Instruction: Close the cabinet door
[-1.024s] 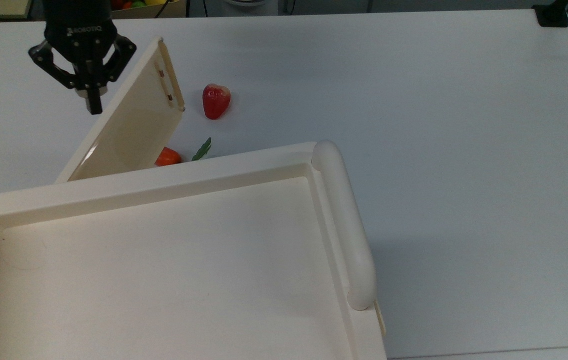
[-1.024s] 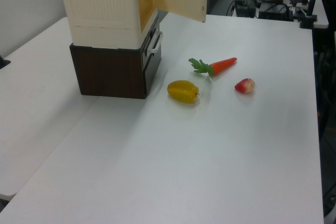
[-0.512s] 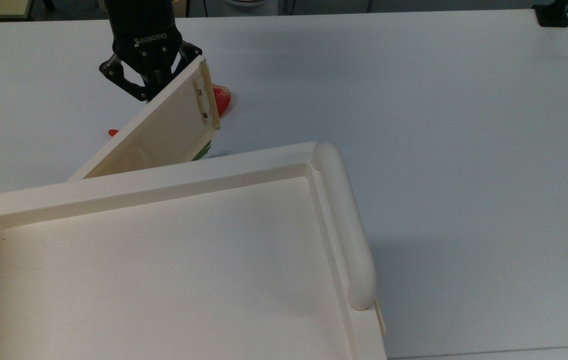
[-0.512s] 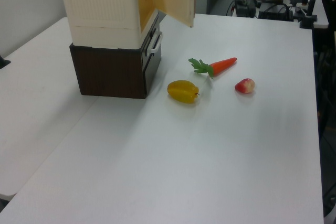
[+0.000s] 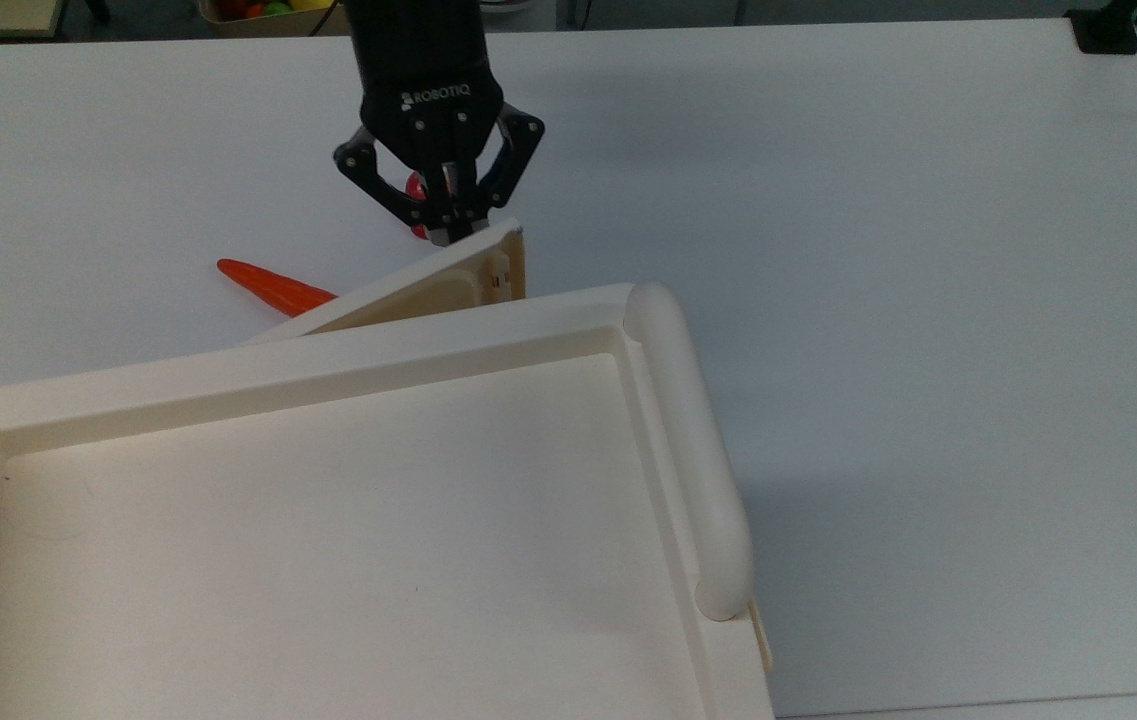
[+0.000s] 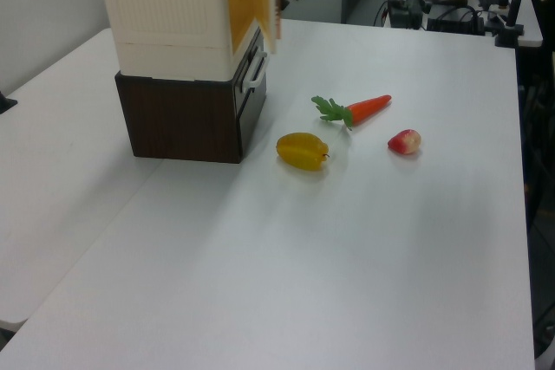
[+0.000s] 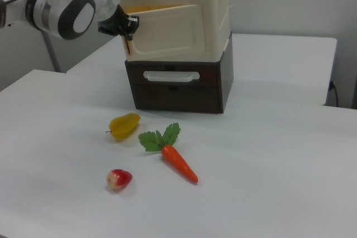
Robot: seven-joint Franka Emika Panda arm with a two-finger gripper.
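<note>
Cream, flat cabinet door (image 5: 428, 290) stood barely ajar; the black gripper (image 5: 449, 232), fingers seemingly pressed together, touched its free edge.

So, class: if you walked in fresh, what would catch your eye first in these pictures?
The black gripper sits at the free edge of the cream cabinet door, which stands only slightly ajar on the cabinet. On the white table in front lie a carrot, a yellow fruit and a small red fruit.
</note>
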